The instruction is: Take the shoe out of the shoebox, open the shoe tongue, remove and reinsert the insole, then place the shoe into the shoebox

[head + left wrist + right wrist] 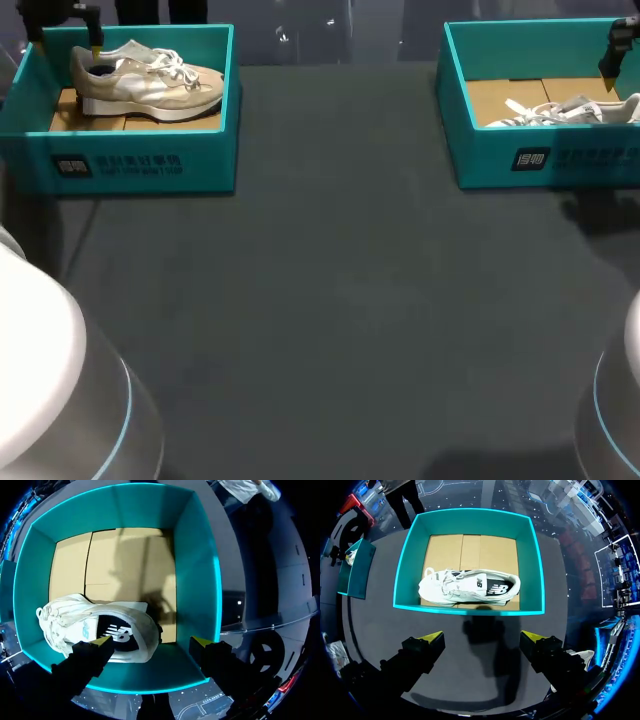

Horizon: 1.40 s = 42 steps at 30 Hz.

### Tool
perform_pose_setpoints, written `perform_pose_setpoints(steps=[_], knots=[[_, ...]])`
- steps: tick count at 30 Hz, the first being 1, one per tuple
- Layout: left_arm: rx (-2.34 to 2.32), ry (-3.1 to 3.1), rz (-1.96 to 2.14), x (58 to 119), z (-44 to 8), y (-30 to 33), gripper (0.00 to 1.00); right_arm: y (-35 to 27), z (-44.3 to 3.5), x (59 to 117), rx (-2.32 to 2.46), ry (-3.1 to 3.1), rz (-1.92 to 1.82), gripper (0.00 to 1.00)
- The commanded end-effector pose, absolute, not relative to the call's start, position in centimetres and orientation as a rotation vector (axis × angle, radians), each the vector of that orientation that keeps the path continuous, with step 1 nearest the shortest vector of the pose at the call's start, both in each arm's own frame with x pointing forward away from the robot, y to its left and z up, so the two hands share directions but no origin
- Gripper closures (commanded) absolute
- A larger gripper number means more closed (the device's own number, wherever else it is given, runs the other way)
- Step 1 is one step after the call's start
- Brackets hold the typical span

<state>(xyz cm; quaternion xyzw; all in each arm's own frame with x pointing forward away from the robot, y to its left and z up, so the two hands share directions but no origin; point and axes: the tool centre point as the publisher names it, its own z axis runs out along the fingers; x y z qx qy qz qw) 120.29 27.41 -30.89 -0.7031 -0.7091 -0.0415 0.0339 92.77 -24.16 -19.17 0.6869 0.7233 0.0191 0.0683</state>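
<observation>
Left gripper (151,641), fingers spread and empty, hangs over the left shoebox (200,575). One tip is above the heel of the shoe (95,625), which rests on that box's floor. Right gripper (482,637), also spread and empty, is well apart from the left shoebox, across the table (340,300). Step in hand, as judged: taking the shoe out, with no grasp made yet. The next move calls for lowering the fingers astride the heel, closing them, and lifting clear of the walls.

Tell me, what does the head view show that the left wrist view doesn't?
Only the head view: a second shoe in the shoebox at the right, and the dark table between the boxes. Both: the left fingers, spread apart, one tip over the heel; the left shoebox with the pale shoe inside.
</observation>
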Motion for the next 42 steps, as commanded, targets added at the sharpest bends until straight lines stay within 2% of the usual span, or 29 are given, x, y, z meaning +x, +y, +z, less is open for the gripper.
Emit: perform_pose_setpoints(steps=[1,3,17,24,27,32,35,37,42], knots=[[-2.156,-2.171,-0.114,121.4,-32.4,27.3,0.09,-24.1,-19.2,92.7,2.068,2.177,0.059,0.00],[-2.157,-2.167,-0.114,121.4,-32.8,27.3,0.17,-24.1,-19.2,92.7,2.068,2.177,0.059,0.00],[-2.146,-2.134,-0.144,120.6,-34.9,28.1,0.28,-24.1,-19.2,92.7,2.068,2.177,0.059,0.00],[-2.134,-2.133,-0.162,120.2,-35.7,28.2,0.39,-24.1,-19.2,92.7,2.068,2.177,0.059,0.00],[-2.125,-2.131,-0.169,120.2,-36.2,28.3,0.39,-24.1,-19.2,92.7,2.068,2.177,0.059,0.00],[-2.118,-2.124,-0.174,120.0,-36.7,28.2,0.34,-24.1,-19.2,92.7,2.068,2.177,0.059,0.00],[-2.111,-2.121,-0.182,119.9,-37.1,28.2,0.43,-24.1,-19.2,92.7,2.068,2.177,0.059,0.00],[-2.106,-2.120,-0.190,120.0,-37.3,28.3,0.45,-24.1,-19.2,92.7,2.068,2.177,0.059,0.00],[-2.091,-2.121,-0.193,120.4,-37.6,28.6,0.65,-24.1,-19.2,92.7,2.068,2.177,0.059,0.00]])
